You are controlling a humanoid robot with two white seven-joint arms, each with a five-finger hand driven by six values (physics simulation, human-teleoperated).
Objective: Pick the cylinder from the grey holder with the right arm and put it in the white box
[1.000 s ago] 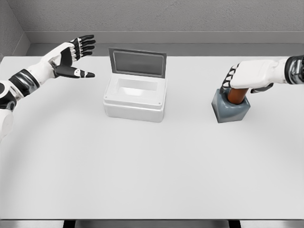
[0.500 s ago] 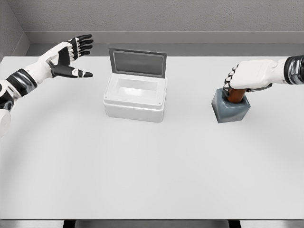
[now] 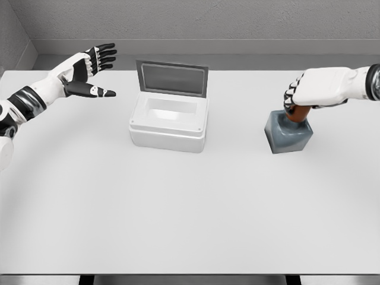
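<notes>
Right hand (image 3: 314, 89) is wrapped around the top of the brown cylinder (image 3: 297, 114), fingers curled over it, gripping. Cylinder sits upright in the grey holder (image 3: 288, 133), lower part inside the socket, only a short stretch showing between hand and holder. Holder is on the table (image 3: 190, 208), right side, well apart from the white box (image 3: 169, 122). Box lid is up, cavity open and looks empty.

Step in hand: the pick, grasp made, extraction not finished. Next move likely calls for a straight vertical lift so the cylinder clears the socket without dragging the holder, then a carry toward the box.

Left hand (image 3: 83, 74) hovers far left, fingers spread, holding nothing.
</notes>
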